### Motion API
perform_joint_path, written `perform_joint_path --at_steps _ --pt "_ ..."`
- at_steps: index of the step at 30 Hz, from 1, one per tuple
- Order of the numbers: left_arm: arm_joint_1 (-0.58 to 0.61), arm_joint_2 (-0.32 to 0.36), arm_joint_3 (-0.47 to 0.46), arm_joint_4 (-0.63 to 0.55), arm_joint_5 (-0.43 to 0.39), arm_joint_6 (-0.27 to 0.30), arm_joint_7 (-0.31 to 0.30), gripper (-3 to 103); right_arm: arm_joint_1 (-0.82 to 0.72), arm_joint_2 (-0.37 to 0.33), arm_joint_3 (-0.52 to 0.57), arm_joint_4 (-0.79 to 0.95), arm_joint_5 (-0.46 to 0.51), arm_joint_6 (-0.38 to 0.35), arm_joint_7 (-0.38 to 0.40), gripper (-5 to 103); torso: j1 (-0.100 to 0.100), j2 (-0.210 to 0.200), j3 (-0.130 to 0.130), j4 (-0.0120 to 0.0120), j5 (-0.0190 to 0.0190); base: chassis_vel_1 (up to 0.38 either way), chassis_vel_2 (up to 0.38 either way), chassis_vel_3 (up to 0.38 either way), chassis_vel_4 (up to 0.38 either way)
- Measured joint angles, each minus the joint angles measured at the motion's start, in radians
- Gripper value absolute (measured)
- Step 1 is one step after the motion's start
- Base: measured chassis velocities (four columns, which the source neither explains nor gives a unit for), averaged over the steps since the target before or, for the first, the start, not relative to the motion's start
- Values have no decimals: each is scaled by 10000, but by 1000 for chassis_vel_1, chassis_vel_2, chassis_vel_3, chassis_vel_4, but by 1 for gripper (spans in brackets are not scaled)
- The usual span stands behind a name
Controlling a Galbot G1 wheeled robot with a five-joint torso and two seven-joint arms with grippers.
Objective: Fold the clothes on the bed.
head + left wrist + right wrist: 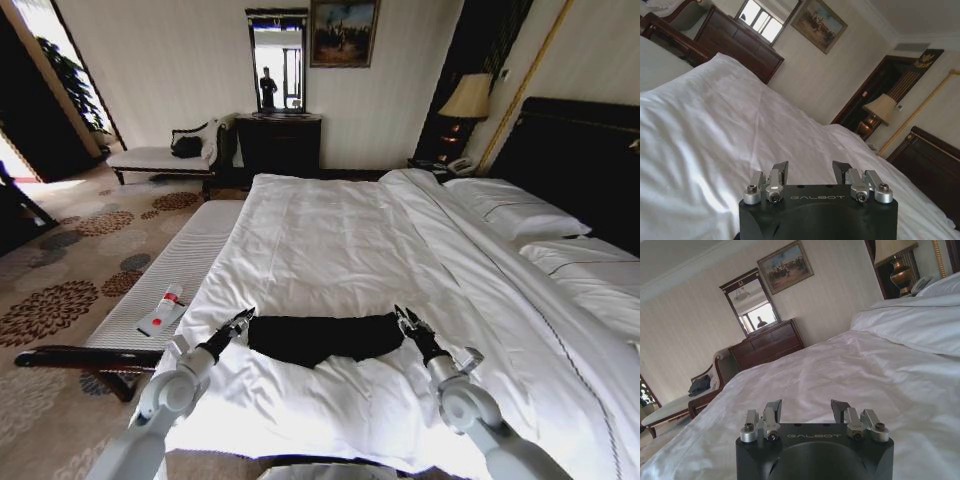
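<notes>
1. Filling most of the room, the bed (pixel 340 240) carries a wrinkled white duvet.
2. The clothes (pixel 322 337) lie bunched in a strip near its edge closest to me.
3. The left gripper (pixel 243 319) and right gripper (pixel 403 315) flank the strip's ends, fingers apart.

1. "GALBOT" stands in pale letters on the black housing of my left pincer (pixel 810 172).
2. The same "GALBOT" stands on the black housing of my right pincer (pixel 806 410).

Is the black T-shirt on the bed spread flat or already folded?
Folded at least once: the black T-shirt lies as a narrow band across the bed, between the left gripper and right gripper.
</notes>
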Motion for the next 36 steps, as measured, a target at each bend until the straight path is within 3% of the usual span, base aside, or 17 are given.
perform_joint_path --at_steps 2,4,6,8,11,15,21,27,32,36 --pt "-121 11 -33 -106 -141 65 -110 55 110 -47 12 110 214 -120 116 59 0 0 0 2 0 0 0 0 0" --pt "-929 150 221 -238 -294 805 -1139 66 929 -266 -409 184 890 -779 734 70 0 0 0 -4 0 0 0 0 0" --pt "-1498 325 710 33 309 1324 -1574 76 1769 -392 -1138 -282 1010 -1225 1115 81 1 -1 1 -3 1 0 0 0 0" --pt "-1707 389 971 204 619 1527 -1675 82 2226 -417 -1575 -693 952 -1398 1216 81 3 -1 2 -2 2 0 0 0 0" --pt "-1981 433 1712 780 1661 1679 -1760 92 2974 -332 -2437 -1621 883 -1606 1389 96 4 -3 4 2 3 0 0 0 0" --pt "-1727 82 1853 982 2518 1440 -1488 100 2624 -68 -2312 -1825 1046 -1640 1609 100 3 -2 3 0 2 0 0 0 0" --pt "-1457 -393 689 264 1581 1436 -1735 100 1431 224 -977 -1255 1725 -1999 2311 100 0 -1 -1 -7 3 0 0 0 0" --pt "-1012 -196 -104 -330 1261 1556 -1776 100 496 459 -77 -497 2705 -2793 3049 100 0 0 0 1 1 0 0 0 0" --pt "-1062 -42 -420 -774 768 1662 -1696 100 286 811 -83 -498 3066 -3284 3323 100 -1 1 -1 -3 -2 0 0 0 0" --pt "-1150 132 -898 -1295 168 1175 -1087 100 415 1126 -219 -667 3241 -3411 3379 100 1 0 0 -2 2 0 0 0 0"
